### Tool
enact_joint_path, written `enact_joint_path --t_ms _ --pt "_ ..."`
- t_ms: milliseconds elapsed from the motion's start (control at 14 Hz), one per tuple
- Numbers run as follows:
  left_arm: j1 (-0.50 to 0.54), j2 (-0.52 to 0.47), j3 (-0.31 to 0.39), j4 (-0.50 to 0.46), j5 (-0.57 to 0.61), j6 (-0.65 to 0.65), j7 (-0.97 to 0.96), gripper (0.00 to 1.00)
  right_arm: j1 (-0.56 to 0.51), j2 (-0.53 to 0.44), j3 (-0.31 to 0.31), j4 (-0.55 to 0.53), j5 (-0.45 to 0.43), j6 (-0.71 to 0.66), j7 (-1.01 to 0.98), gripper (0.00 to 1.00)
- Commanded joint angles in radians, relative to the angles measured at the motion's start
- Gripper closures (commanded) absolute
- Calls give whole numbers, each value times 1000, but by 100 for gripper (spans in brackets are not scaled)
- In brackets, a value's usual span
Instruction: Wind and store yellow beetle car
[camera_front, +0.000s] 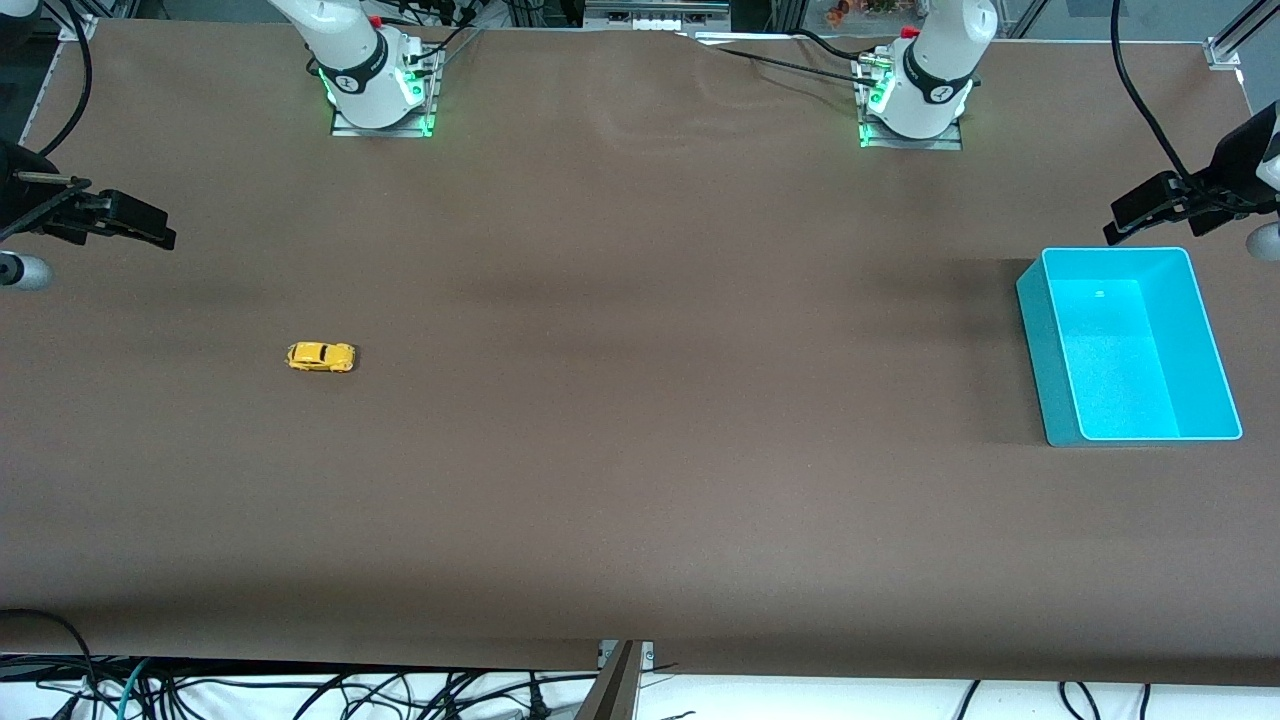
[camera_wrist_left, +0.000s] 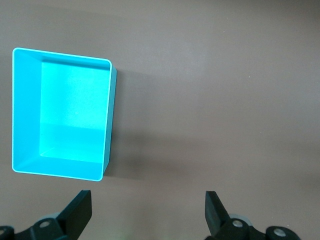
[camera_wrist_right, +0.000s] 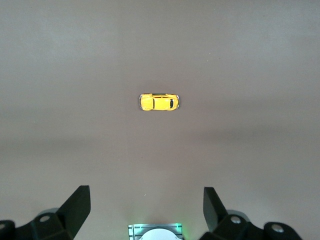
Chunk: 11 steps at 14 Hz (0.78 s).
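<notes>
- yellow beetle car (camera_front: 321, 357) sits on its wheels on the brown table (camera_front: 640, 500), toward the right arm's end, alone, nothing touching it
- in the right wrist view the car (camera_wrist_right: 159, 102) lies well ahead of the right gripper (camera_wrist_right: 145, 210), roughly centred between the two fingers, long axis running across the gap
- right gripper (camera_front: 120, 220) hangs high at the table's edge at its own arm's end, fingers spread wide, holding nothing; the car is well apart from it and below
- left gripper (camera_wrist_left: 147, 212) also spread wide and empty, up over the table just beside the turquoise bin (camera_wrist_left: 109, 115), waiting
- bin (camera_front: 1040, 340) is at the left arm's end, open top, looks empty, well apart from the car
- handling guess: car is tiny, light, rigid shell, likely die-cast or hard plastic, not fragile
- rounded glossy roof looks slippery; pinching from the top would likely squirt it out
- best hold, I judge: fingers on the two flat flanks, low on the doors between the wheel arches, gripper turned so the fingers straddle the short width
- it rolls freely along its length, so a nudge before closing may send it off; come straight down
- winding probably means dragging it backward with the wheels pressed to the table, so keep the grip firm but low
- nothing started yet: car not grasped, not wound, not stored
</notes>
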Motion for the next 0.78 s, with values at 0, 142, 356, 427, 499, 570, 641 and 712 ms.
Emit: enact_joint_path --t_ms 0,142,356,427,499,570,641,712 --pt "11 8 -2 25 -25 -25 7 0 -1 12 3 23 -6 -3 14 0" --pt "11 8 -4 25 -26 -25 7 0 -6 14 1 23 -6 -2 12 0" --pt "9 10 -4 25 -26 -25 7 0 -10 14 0 23 -4 -2 14 0" --pt "9 10 -4 25 -26 -25 7 0 -10 14 0 23 -5 -2 14 0" --pt "11 8 -4 25 -26 -25 7 0 -10 14 1 23 -6 -2 14 0" --pt "9 10 -4 25 -26 -25 7 0 -9 14 1 23 -6 -2 14 0" --pt "9 10 -4 25 -26 -25 7 0 -10 14 1 23 -4 -2 15 0" --pt "9 10 -4 25 -26 -25 7 0 -10 14 1 23 -5 -2 15 0"
